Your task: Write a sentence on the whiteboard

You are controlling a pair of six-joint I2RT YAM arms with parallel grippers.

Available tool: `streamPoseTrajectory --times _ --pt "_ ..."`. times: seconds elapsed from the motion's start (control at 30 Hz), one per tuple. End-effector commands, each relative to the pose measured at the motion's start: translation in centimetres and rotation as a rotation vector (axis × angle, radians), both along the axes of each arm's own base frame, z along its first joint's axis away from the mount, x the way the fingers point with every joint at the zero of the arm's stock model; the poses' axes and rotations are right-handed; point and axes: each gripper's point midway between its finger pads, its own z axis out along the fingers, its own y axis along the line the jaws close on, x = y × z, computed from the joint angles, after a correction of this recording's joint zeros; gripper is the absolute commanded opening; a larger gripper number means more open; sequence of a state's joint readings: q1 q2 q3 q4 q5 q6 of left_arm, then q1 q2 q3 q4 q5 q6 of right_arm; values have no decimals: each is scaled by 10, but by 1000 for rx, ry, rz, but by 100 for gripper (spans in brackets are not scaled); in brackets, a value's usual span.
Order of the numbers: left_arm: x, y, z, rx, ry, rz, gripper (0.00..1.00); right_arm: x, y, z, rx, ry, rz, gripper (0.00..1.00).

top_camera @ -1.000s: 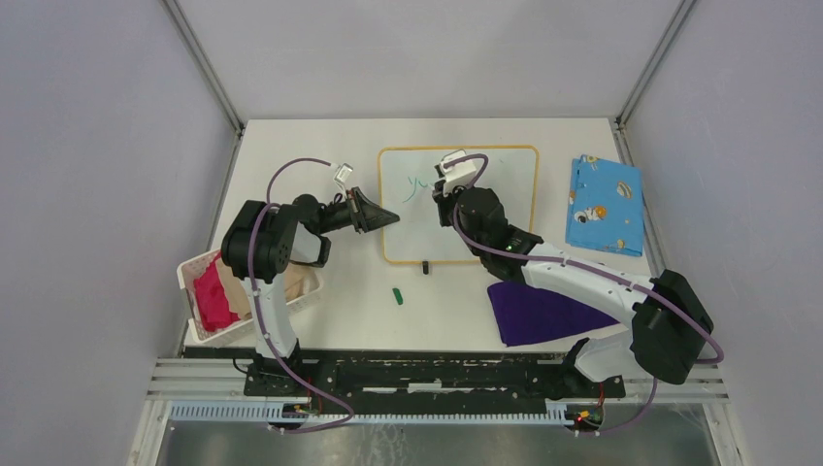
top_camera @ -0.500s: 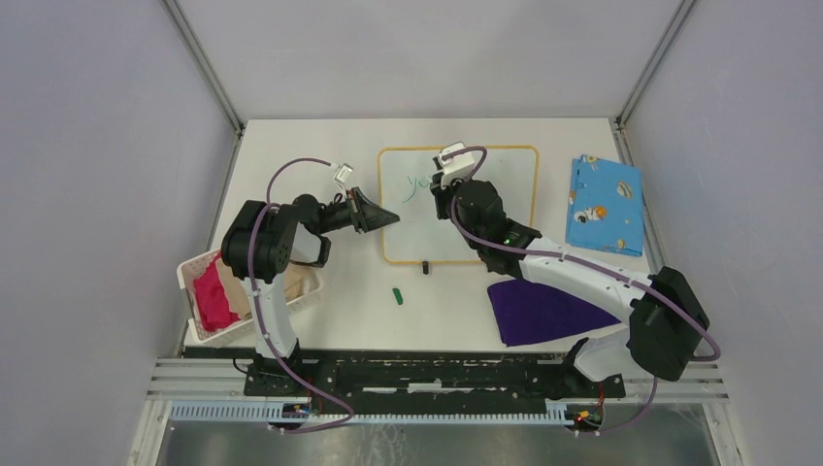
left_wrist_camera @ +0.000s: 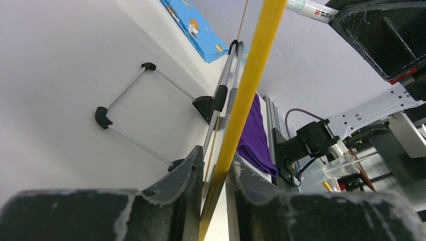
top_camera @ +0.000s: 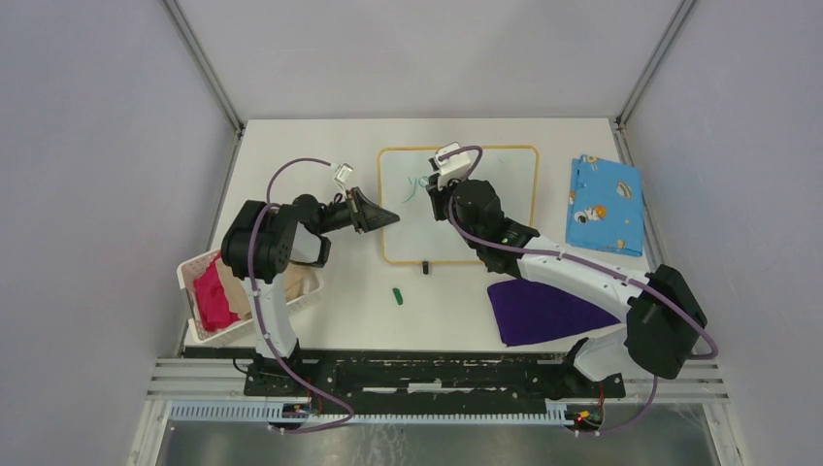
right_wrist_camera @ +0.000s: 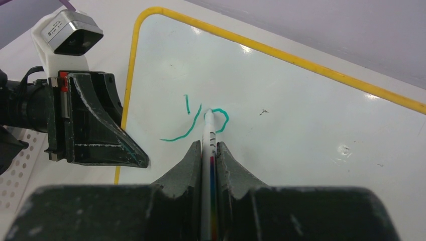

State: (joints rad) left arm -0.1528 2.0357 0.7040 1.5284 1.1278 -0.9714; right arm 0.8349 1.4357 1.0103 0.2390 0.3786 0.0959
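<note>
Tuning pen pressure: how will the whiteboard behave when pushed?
Probably stiff: the whiteboard shows a straight yellow rim. Its glossy face looks slippery, and it may slide on the table, which would explain the left gripper clamping its edge.

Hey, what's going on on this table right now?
The right claw is shut on a marker, with its tip pressed to the whiteboard. The left claw is clamped on the whiteboard's left edge, apparently steadying it. The sentence is barely begun: only a green "y" and part of a second letter are on the surface.
</note>
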Motion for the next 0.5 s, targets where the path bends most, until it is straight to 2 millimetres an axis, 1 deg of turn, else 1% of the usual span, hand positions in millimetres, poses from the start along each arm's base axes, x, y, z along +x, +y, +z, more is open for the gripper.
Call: streamPoseTrajectory --times 0.0,0.17,0.27,0.37,0.47 --pt "-3 -2 29 -37 -203 -19 28 2 -1 7 10 -16 2 0" --pt "-3 -2 29 -37 -200 -19 28 -2 -5 0 -2 -6 -1 0" --pt "-3 -2 28 -37 -202 -19 28 -4 -9 1 1 -7 -3 0" --pt "-3 -2 28 -37 -200 -20 28 -7 -9 7 16 -13 4 0" --pt "-3 -2 29 -37 -203 -19 28 -12 -8 22 58 -36 24 0"
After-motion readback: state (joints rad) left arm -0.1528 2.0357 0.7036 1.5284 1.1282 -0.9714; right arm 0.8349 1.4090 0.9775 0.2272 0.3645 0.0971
